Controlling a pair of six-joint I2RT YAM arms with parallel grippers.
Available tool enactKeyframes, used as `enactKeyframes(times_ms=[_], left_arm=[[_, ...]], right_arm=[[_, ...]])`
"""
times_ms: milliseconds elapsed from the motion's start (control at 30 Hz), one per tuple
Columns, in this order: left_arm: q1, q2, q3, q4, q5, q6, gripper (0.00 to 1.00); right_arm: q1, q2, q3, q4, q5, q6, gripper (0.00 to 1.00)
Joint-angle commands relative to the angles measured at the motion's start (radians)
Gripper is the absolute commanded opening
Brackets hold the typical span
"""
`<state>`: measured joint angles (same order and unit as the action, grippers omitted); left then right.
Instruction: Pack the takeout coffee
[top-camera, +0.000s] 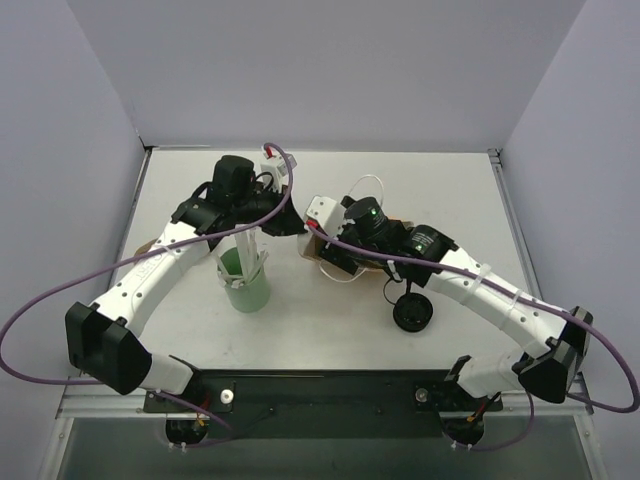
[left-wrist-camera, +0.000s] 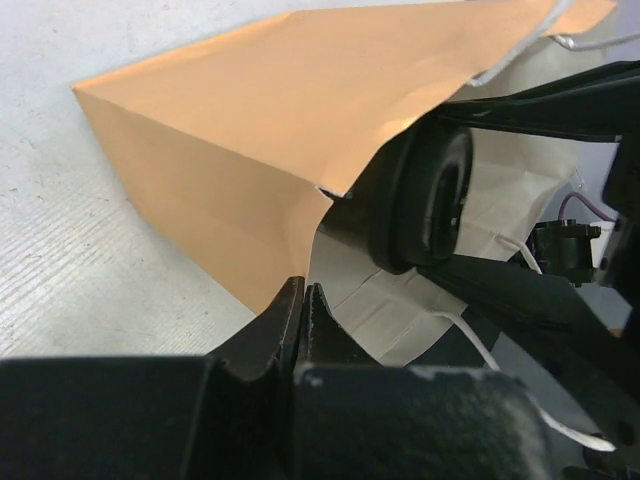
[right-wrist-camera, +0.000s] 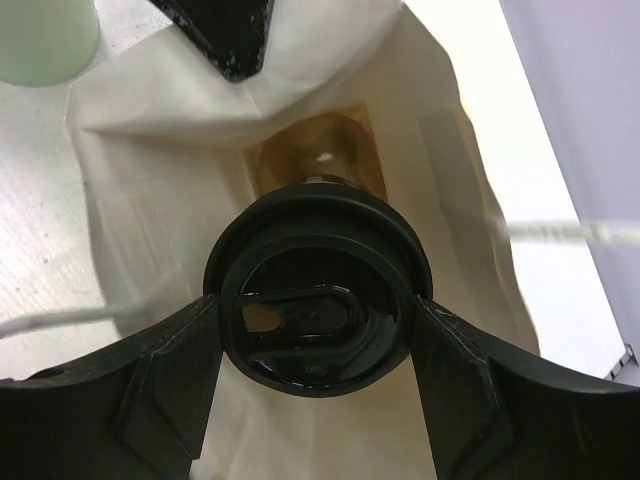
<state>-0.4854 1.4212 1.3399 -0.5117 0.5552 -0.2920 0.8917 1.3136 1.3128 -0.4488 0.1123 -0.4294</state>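
Paper bag (left-wrist-camera: 250, 120): brown outside and pale inside. It seems to stand upright on the table (top-camera: 430, 190), with its mouth turned up.

Takeout coffee (right-wrist-camera: 318, 285): sits in the bag's mouth with the pale lining on every side of it. Its round black face, which has an oval recess, is turned toward the right wrist camera. How far into the bag it reaches cannot be told.

Right gripper (right-wrist-camera: 315, 325): at the bag's mouth, its jaws set fairly wide. One finger presses each side of the coffee, so the coffee is held off the lining.

Left gripper (left-wrist-camera: 303, 300): jaws pressed together on the bag's rim, on the side of the mouth away from the right arm. It pinches the paper where the brown outside meets the pale lining.

String handle (right-wrist-camera: 560, 232): white, running out from the bag's rim toward the right of the right wrist view.

Green cup (top-camera: 245, 285): upright on the table, left of the bag and apart from it, under the left arm.

Round black thing (top-camera: 412, 315): on the table right of the bag and nearer the arm bases, apart from it. Whether it is a cup or a lid cannot be told.
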Motion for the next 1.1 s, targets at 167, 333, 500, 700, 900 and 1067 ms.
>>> enactKeyframes(times_ms=[167,333,500,700,900,1067], left_arm=[[-0.005,-0.041,0.028,0.062,-0.107,0.057,0.00],[-0.015,-0.042,0.042,0.104,-0.163,0.086,0.00],[-0.045,-0.128,-0.085,0.212,-0.224,0.100,0.00],[-0.084,-0.168,-0.133,0.268,-0.213,0.146,0.00],[-0.084,-0.182,-0.194,0.330,-0.173,0.128,0.00],[-0.081,-0.193,-0.242,0.358,-0.158,0.126,0.00]], right_arm=[[0.015,0.018,-0.021,0.117,-0.031,-0.009,0.55],[0.029,-0.039,-0.078,0.088,0.059,-0.020,0.54],[0.029,-0.115,-0.171,0.076,0.093,-0.032,0.53],[0.030,-0.132,-0.201,0.082,0.164,-0.083,0.53],[0.001,-0.076,-0.201,0.119,0.150,-0.161,0.53],[-0.054,-0.059,-0.210,0.165,0.132,-0.172,0.52]])
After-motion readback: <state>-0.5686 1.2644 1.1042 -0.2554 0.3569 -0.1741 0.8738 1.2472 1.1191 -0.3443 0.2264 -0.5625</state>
